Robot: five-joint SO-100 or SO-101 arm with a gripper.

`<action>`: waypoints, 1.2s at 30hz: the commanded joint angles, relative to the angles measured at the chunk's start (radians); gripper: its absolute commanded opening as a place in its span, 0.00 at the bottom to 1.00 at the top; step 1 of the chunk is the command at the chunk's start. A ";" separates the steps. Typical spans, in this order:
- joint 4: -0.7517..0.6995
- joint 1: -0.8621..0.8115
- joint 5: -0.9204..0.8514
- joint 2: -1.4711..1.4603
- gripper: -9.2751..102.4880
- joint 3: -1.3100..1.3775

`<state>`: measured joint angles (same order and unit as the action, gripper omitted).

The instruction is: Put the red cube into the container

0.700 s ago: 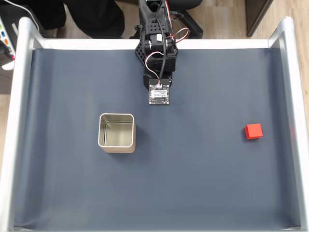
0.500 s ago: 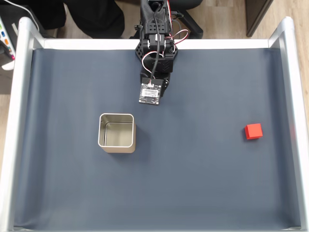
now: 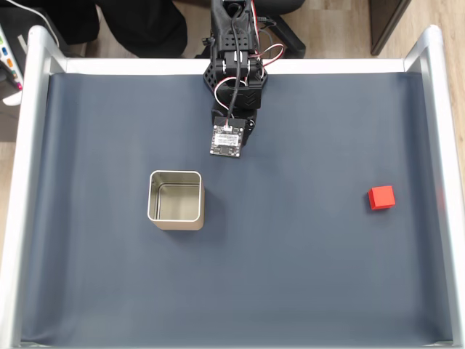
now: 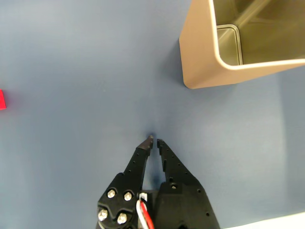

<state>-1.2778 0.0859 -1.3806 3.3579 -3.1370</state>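
The red cube [image 3: 381,197] lies on the dark mat at the right of the fixed view; in the wrist view a sliver of the red cube [image 4: 2,99] shows at the left edge. The container [image 3: 175,199], a square silver tin, stands open and empty left of centre, and its corner [image 4: 224,57] fills the upper right of the wrist view. My gripper [image 4: 155,140] is shut with nothing in it, its tips together just above the mat. In the fixed view the arm [image 3: 232,94] reaches down from the top centre, far from the cube and above-right of the tin.
A dark blue mat [image 3: 290,276] covers the table inside a raised silver frame [image 3: 29,182] on the left, top and right sides. Beyond the top edge stand a chair base and dark objects.
The arm's wrist has swung a little to the left and pulled back toward the top edge. The cube and tin have not moved.
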 commanded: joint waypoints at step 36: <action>0.468 0.225 -0.052 -0.486 0.08 0.598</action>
<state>-0.7992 0.2838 -1.4159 2.9314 -2.6492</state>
